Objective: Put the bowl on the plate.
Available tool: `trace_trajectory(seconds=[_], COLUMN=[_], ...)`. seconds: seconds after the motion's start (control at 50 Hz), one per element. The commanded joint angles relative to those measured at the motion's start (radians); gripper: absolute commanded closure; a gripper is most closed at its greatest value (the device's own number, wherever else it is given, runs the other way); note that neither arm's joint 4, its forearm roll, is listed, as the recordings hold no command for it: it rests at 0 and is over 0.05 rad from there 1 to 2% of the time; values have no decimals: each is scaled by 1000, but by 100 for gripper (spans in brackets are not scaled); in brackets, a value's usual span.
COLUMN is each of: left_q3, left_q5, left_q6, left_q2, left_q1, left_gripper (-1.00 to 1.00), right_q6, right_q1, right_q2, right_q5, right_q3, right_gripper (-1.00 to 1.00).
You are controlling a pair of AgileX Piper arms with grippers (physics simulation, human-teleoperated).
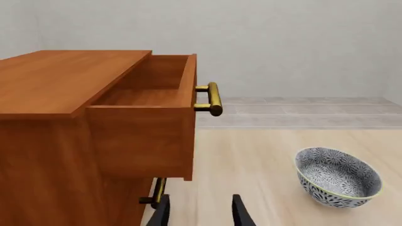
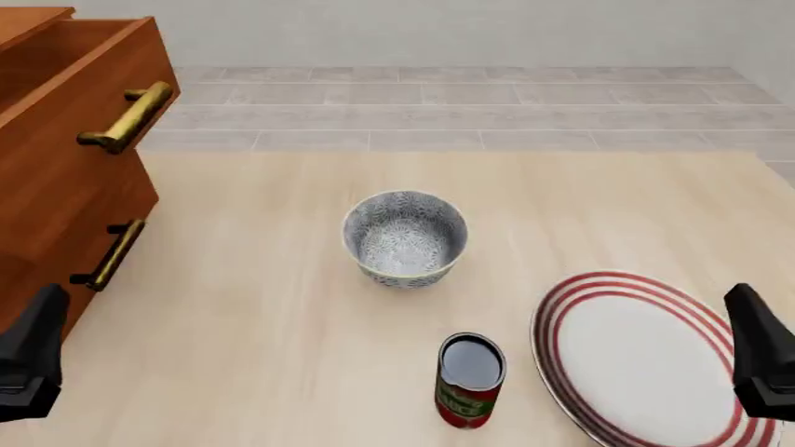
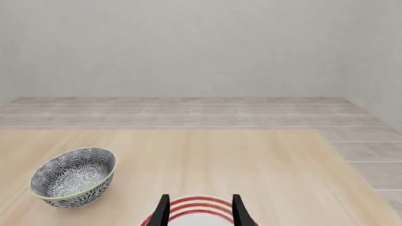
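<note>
Pale wooden bench point(image 2: 311, 307); brown wooden drawer cabinet point(image 2: 62, 168) at left; large flat white plate with red rings point(image 2: 640, 358) near right; deep blue-grey floral ceramic bowl point(image 2: 404, 236) mid-bench, apart from plate; red can point(image 2: 470, 380) between. Left tool point(image 1: 199, 212), right tool point(image 3: 199, 211) both released, empty. I would grip the bowl's rim squarely, clearing the can

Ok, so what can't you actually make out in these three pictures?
- Plate: front view's lower edge and the right tool cut off its near rim; in the right wrist view only a sliver shows.
- Can: label print too small to read.
- Cabinet: cut by the left edge; only part of the open drawer's inside shows in the left wrist view.
- Left tool: only fingertips visible.
</note>
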Motion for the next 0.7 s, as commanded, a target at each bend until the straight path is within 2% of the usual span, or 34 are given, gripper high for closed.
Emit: trace_trajectory(seconds=[0.02,0.06,0.16,0.36,0.42,0.5,0.54,0.7], left_q3=[-3,-3,-3,-3,-3,-3,-3,-3], left_q5=[-1,-1,-1,-1,-1,-1,-1,-1], left_q6=[0,0,0,0,0,0,0,0], left_q2=[6,6,6,6,6,6,6,6], left_q1=[0,0,0,0,0,0,0,0], left_gripper=[-100,-100,-100,-100,-100,-100,-100,-100], right_q6=[-1,13,-6,6,0,10,-11,-22], right_q1=[-4,-13,2,1,5,-14,-2,24], right_q2=[20,23,36,52,29,91,127,282], right_q5=[-17,-20,-32,-36,-4,-58,-72,-163], right_q3=[-3,-4,-1,-3,-4,-13,-45,-127], right_gripper=[-100,-100,-100,-100,-100,-100,-100,-100])
